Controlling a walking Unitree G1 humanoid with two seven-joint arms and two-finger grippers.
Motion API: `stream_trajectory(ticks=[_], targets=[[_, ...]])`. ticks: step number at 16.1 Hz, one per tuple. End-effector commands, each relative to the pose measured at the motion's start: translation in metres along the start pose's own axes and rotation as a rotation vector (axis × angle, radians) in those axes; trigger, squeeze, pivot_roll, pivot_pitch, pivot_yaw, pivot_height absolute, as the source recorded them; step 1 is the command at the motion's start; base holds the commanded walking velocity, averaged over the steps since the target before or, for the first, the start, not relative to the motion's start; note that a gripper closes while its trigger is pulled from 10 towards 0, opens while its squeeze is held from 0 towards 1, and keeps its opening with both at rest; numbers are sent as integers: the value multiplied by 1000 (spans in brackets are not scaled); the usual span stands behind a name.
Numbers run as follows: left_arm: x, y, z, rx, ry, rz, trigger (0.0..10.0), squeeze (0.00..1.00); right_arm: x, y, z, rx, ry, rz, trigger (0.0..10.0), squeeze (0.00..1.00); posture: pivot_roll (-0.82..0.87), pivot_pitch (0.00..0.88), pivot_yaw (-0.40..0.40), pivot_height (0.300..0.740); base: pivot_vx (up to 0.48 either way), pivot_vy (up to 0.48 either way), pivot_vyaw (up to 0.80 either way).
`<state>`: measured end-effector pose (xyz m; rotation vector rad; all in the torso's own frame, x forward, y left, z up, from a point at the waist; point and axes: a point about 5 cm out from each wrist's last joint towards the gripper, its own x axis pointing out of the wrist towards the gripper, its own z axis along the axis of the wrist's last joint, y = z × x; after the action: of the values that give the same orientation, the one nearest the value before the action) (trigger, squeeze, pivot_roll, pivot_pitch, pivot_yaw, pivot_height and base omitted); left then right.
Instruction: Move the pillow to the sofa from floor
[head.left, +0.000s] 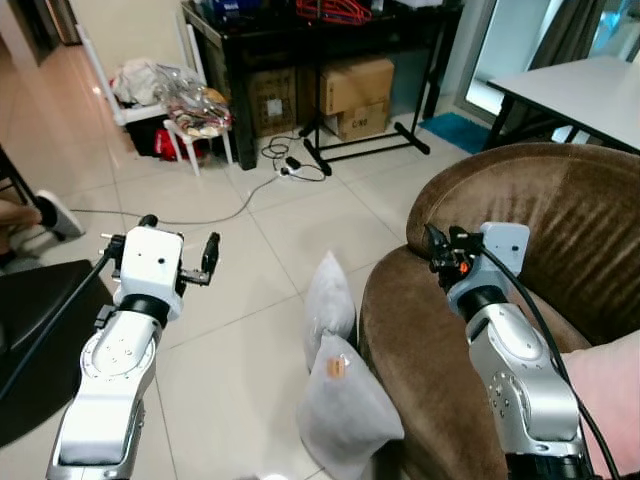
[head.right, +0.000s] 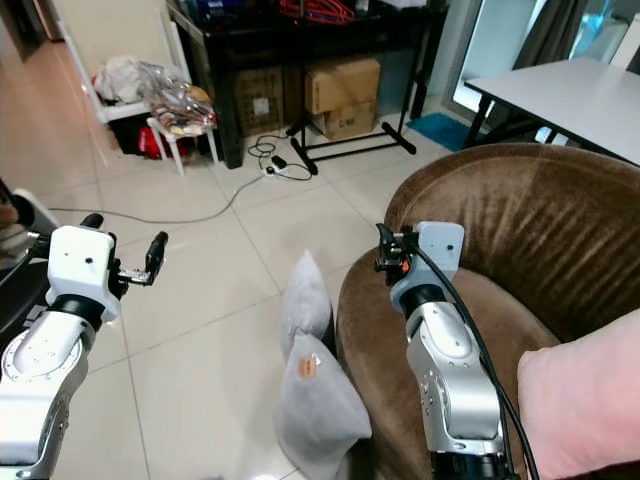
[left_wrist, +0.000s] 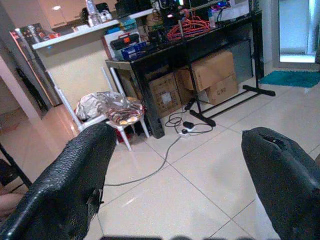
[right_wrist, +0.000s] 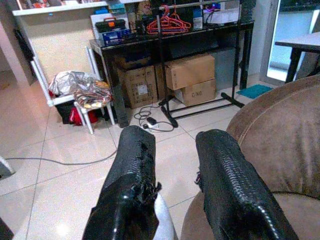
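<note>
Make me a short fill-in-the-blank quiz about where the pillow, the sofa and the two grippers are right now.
1. The grey pillow lies on the ____, against the sofa's side.
2. The sofa is ____ in colour.
3. The right gripper hovers over the sofa's ____.
4. The left gripper's fingers are spread wide ____, holding nothing.

Missing words: floor; brown; seat; open

Cardboard boxes (head.left: 355, 95) sit under a black table (head.left: 262, 40); a cable (head.left: 200, 215) crosses the floor tiles.

Tiled floor (head.left: 260, 215), black table (left_wrist: 200, 42)
</note>
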<state>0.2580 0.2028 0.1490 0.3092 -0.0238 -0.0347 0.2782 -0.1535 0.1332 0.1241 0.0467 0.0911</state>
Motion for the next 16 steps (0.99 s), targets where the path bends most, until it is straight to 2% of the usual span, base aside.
stream_trajectory(ticks=[1, 8, 13, 16], targets=[[2, 0, 2, 7, -8, 5, 10000, 0, 2, 2, 2, -4, -7, 5, 10000, 0, -105, 0, 6, 660, 0, 0, 0], [3, -1, 4, -2, -15, 9, 10000, 0, 3, 2, 3, -17, -19, 13, 10000, 0, -107, 0, 7, 595, 0, 0, 0], [3, -1, 6, -15, -33, -7, 10000, 0, 5, 3, 3, -29, -18, 15, 10000, 0, -105, 0, 4, 595, 0, 0, 0], [3, 0, 7, -22, -37, -11, 10000, 0, 6, 2, 2, -32, -18, 9, 10000, 0, -104, 0, 4, 595, 290, 0, 0]])
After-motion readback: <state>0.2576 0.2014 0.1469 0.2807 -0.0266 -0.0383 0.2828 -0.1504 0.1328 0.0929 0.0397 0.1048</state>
